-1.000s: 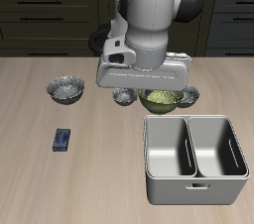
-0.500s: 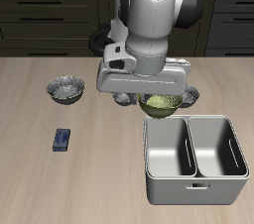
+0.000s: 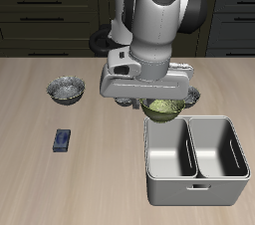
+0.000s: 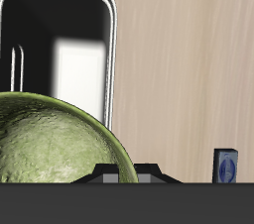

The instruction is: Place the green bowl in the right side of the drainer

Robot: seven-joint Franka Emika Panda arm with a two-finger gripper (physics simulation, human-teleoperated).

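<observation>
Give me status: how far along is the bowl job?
Done: the green bowl looks picked up, hanging under the tool just behind the drainer. In hand: carrying it over. Left: set it in the right side; both compartments look empty.

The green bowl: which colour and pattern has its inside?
The green bowl is yellow-green inside, mottled with darker patches; the wrist view shows it best.

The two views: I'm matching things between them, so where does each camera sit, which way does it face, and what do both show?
Exterior view: in front and above, facing the robot's base; shows the arm over the green bowl, behind the drainer.
Wrist view: on the gripper, looking down; the gripper's fingertips show at the bottom centre, at the bowl's rim.
Shared: green bowl, drainer, small blue object, table.
</observation>
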